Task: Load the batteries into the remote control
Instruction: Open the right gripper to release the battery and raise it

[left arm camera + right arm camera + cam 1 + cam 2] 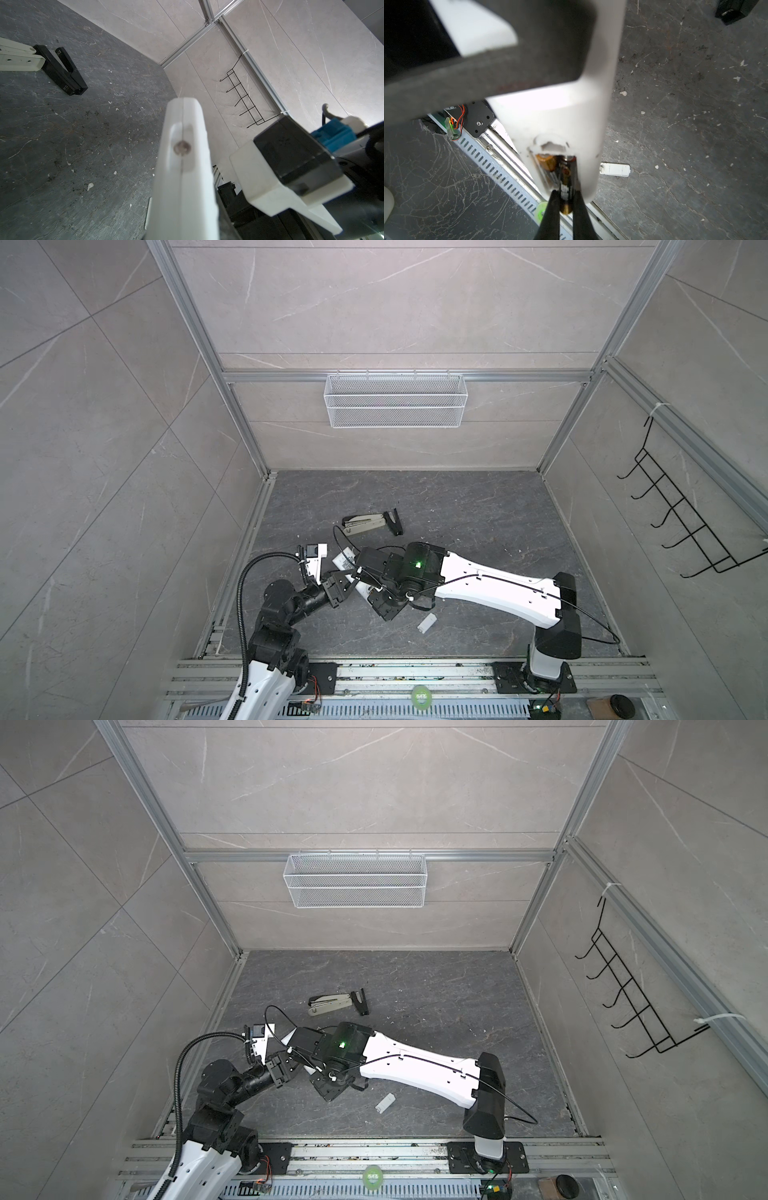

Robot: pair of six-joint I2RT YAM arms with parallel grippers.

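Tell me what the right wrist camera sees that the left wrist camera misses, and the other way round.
Only the right wrist view: the right gripper pinching a battery at the open compartment of the remote control, a second battery already inside, and a small white cover lying on the table. Only the left wrist view: the remote's end face with its small round lens, the beige arm of the stapler, and a black wire hook rack on the wall. Both: the white remote and the dark table.
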